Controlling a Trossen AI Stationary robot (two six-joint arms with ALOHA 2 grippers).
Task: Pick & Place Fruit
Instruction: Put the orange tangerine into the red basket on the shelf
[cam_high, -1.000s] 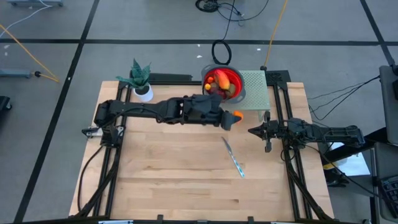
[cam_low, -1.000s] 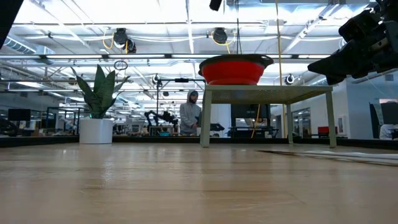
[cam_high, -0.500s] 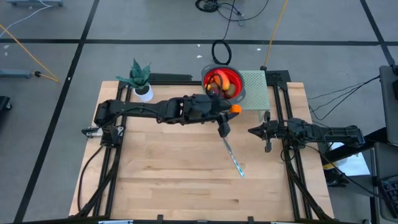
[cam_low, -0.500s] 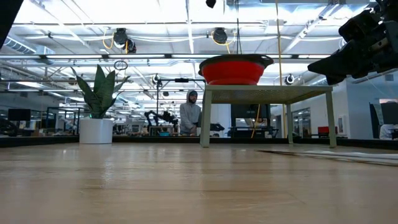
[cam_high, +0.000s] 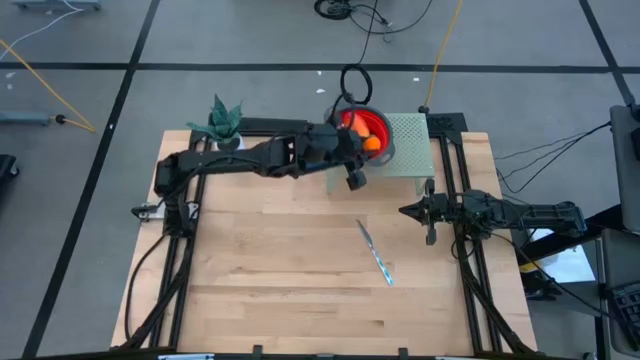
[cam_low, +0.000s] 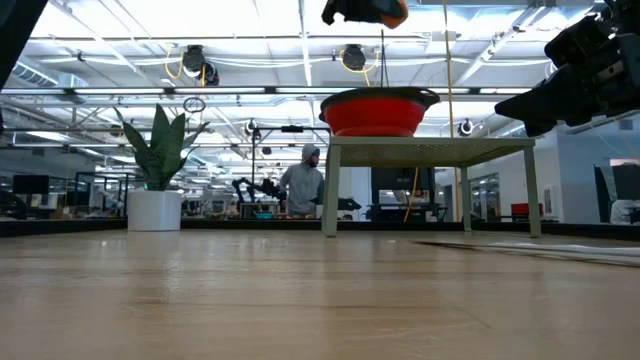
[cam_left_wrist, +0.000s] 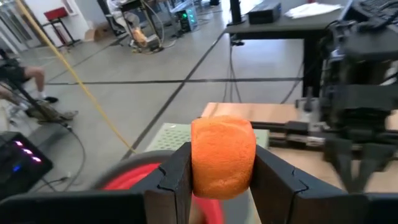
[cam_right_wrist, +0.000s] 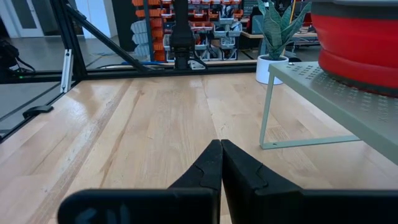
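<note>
Open lab floor, pale wooden table (cam_high: 280, 270); left gripper (cam_left_wrist: 221, 180) carries an orange fruit over the bowl
The small round orange fruit with a dimpled skin (cam_left_wrist: 222, 155) sits clamped between the left fingers, above the round red bowl with grey rim (cam_high: 385, 128) on the pale green perforated metal stand (cam_high: 410, 150). It looks light, fairly firm and a bit grippy; a hold across its middle suits it, squeezing gently. The bowl already holds several pieces, mostly hidden under the arm. Right gripper (cam_right_wrist: 220, 163) waits low at the table's right side, fingers pressed together and empty. A slim silver-blue knife (cam_high: 375, 252) lies mid-table
</note>
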